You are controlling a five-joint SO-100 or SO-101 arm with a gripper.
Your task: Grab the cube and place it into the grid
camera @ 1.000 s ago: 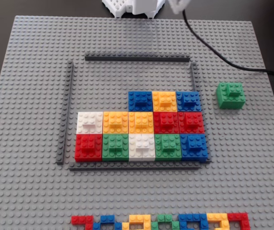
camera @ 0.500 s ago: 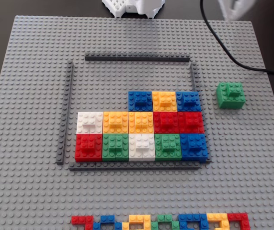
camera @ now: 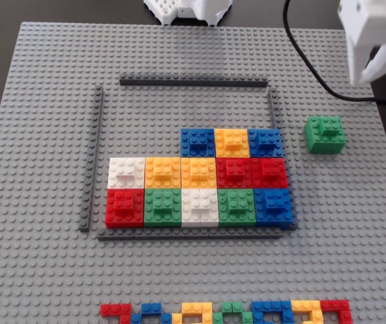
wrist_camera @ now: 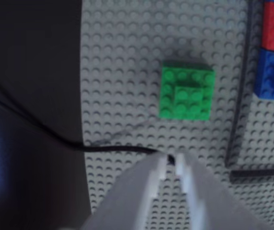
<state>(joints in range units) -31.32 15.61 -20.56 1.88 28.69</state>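
Only part of the white gripper (camera: 375, 64) shows in the fixed view, cut off at the top right corner of the picture, and its fingertips are blurred; the arm's base (camera: 189, 8) is likewise cut off at the top edge. In the wrist view the gripper (wrist_camera: 173, 170) enters from the bottom edge with its two fingers almost together, a thin gap between them, and it holds nothing. The black cable (wrist_camera: 55, 139) runs just past its tips. The cube (camera: 325, 133) sits alone near the right edge of the grey baseplate (camera: 44, 270), just outside the grid (camera: 186, 158) and apart from the gripper. A row of small bricks (camera: 227, 312) is cut off by the bottom edge.
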